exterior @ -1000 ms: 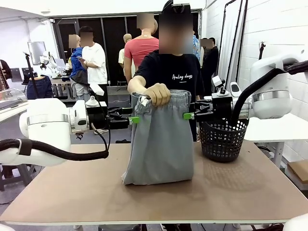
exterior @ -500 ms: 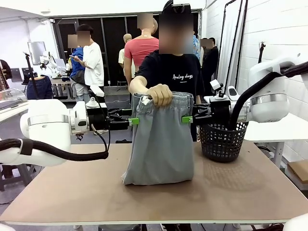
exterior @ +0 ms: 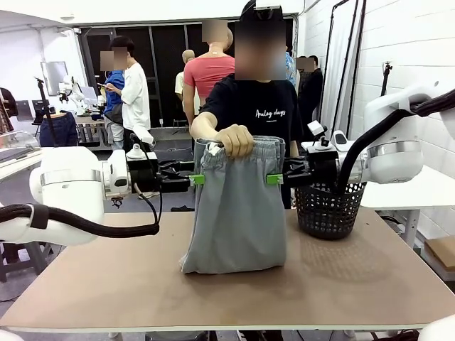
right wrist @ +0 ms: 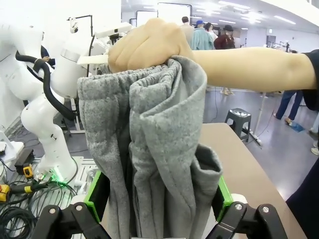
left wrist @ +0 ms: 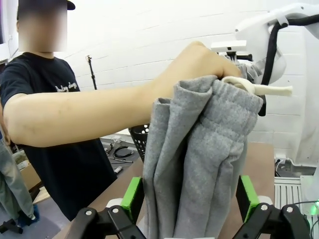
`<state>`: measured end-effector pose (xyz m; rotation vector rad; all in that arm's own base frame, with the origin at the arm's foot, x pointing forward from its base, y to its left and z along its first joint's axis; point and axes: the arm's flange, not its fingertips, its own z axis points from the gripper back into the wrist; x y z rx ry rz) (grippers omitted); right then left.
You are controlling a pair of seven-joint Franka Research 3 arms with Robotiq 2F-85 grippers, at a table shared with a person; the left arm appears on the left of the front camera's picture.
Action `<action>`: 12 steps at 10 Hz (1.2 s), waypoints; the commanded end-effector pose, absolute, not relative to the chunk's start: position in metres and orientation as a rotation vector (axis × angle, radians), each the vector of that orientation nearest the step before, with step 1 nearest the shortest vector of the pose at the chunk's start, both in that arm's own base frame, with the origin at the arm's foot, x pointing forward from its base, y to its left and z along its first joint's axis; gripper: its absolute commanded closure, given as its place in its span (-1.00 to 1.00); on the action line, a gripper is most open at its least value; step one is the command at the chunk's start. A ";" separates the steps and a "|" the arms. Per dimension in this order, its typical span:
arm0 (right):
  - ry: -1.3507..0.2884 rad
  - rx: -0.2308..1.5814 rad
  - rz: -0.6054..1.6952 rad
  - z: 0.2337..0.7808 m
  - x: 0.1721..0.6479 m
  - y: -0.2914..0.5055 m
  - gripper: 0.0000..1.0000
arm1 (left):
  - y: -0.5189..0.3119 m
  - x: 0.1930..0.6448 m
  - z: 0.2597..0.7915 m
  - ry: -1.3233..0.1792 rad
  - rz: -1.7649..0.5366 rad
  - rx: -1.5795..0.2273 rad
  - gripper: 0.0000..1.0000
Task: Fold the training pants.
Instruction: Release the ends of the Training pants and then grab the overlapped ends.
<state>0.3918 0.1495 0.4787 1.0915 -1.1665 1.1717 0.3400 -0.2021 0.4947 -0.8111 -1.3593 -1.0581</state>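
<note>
Grey training pants point(exterior: 238, 206) hanging, hem on table

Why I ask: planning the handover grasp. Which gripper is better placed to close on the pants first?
Right, narrowly. Both grippers are open and straddle the training pants below the person's hand; in its wrist view the right gripper has cloth filling its gap, the left gripper slightly less.

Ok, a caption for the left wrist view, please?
A hand holds grey training pants between the green pads of the open left pincer.

Training pants point(exterior: 238, 206) — soft matt jersey.
</note>
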 end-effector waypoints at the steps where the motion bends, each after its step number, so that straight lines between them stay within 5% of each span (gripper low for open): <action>1: -1.118 1.151 1.180 0.483 0.393 0.155 -1.00 | -0.202 0.351 0.490 -1.343 -1.132 -0.833 -0.95; 12: -1.072 1.233 1.227 0.482 0.396 0.184 -1.00 | -0.229 0.371 0.494 -1.289 -1.257 -0.964 -0.95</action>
